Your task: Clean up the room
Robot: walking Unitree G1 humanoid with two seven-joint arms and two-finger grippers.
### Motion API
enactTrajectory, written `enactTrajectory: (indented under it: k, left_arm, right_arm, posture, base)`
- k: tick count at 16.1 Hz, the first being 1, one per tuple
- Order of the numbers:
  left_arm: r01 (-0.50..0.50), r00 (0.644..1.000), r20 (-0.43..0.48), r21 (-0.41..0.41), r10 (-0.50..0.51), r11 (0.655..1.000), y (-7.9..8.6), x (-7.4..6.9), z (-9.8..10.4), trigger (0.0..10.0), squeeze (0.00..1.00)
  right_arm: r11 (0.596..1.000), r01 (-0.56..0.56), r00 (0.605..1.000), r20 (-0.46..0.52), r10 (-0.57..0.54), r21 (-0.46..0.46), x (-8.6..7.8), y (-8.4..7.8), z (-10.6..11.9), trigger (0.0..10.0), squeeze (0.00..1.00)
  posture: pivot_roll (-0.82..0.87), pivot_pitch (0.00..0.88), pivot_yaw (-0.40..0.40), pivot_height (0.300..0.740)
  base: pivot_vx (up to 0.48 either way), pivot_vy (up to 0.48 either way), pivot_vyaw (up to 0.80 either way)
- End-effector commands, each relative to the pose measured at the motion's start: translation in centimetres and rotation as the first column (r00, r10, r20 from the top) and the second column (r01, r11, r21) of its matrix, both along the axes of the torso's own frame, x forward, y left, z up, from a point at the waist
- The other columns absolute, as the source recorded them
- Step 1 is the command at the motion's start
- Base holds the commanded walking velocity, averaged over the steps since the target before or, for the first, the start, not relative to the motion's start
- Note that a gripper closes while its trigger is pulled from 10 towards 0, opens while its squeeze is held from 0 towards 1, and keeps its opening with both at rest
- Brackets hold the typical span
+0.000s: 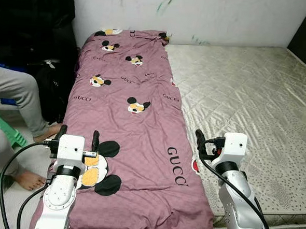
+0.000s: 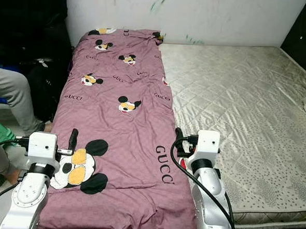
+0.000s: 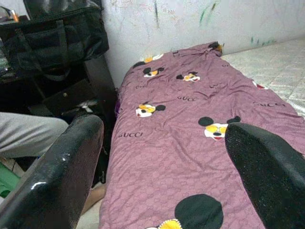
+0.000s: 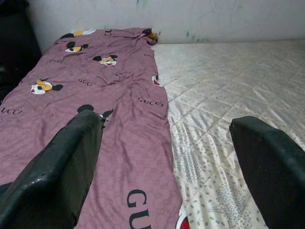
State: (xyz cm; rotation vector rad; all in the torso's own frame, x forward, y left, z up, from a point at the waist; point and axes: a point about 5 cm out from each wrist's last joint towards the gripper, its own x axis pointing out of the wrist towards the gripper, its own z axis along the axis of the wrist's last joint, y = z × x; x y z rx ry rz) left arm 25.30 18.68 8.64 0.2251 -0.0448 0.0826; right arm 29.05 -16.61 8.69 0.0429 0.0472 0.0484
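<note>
White wall with a few paint smears backs the mattress I'm looking down on, its quilted cream top bare on my right side. Along the left side lies the purple blanket, folded into a long strip that runs from the wall end to the near edge, printed with cartoon mouse heads and lettering. My left hand hovers over the blanket's near left part, fingers spread with nothing between them. My right hand hovers well above the blanket's right edge where it meets the bare mattress, fingers also spread and empty. Off the bed's left side a person's legs in grey trousers show, near a black bag
</note>
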Motion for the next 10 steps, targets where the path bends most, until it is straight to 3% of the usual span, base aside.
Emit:
enactTrajectory:
  k: [1,10]
  left_arm:
    - [-0.007,1.000,0.007,-0.003,0.007,1.000,0.21,0.12,0.07,10.0,0.00]
    - [-0.001,1.000,0.012,-0.011,0.001,1.000,0.14,0.11,0.18,10.0,0.00]
  right_arm:
    - [1.000,-0.003,1.000,0.006,0.003,0.000,0.27,-0.01,0.09,10.0,0.00]
    - [1.000,-0.004,1.000,0.007,0.004,-0.002,0.25,0.06,0.06,10.0,0.00]
  posture:
    - [-0.09,0.000,0.012,0.740]
    - [-0.09,0.000,0.014,0.740]
  base:
    - [0.000,0.000,0.00]
    - [0.000,0.000,0.00]
